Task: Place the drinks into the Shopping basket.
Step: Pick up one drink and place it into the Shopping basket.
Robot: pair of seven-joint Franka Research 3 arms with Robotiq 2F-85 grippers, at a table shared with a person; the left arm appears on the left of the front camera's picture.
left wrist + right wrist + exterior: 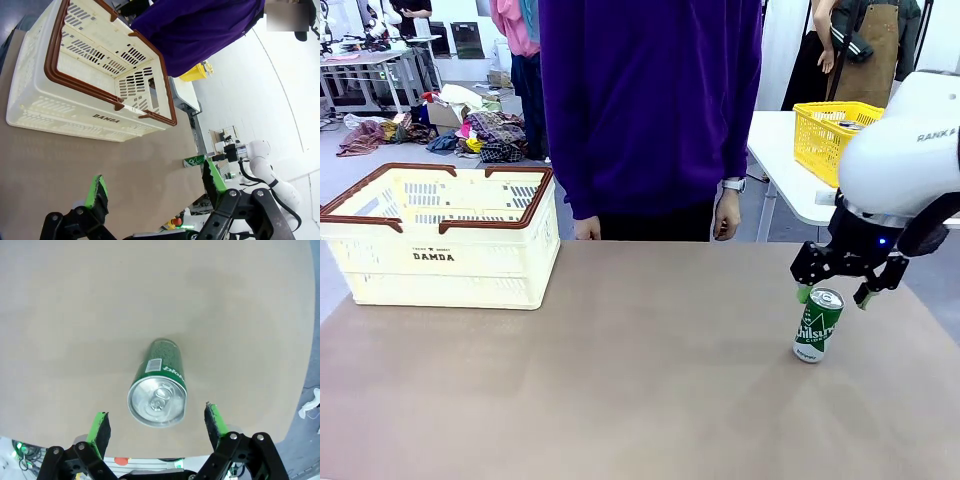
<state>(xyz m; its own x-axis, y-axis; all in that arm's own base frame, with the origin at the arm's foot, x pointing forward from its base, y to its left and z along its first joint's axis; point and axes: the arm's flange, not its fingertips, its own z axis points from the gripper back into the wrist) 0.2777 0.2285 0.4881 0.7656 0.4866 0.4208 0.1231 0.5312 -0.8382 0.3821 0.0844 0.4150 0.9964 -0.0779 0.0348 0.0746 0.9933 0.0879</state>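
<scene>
One of the drinks, a green can (818,325) with white lettering and a silver top, stands upright on the brown table at the right. My right gripper (834,294) hovers open just above it, a green-padded finger on each side of the can's top. From the right wrist view I look straight down on the green can (158,385), which sits between the fingers and a little ahead of them, untouched. The Shopping basket (448,235), cream with a brown rim and "DAMDA" print, stands at the table's far left. My left gripper (154,186) is open above the table near the Shopping basket (95,85).
A person in a purple top (650,110) stands at the table's far edge, hands hanging at the sides. A small yellow mesh basket (832,137) rests on a white side table at the back right. Bare tabletop lies between the can and the cream basket.
</scene>
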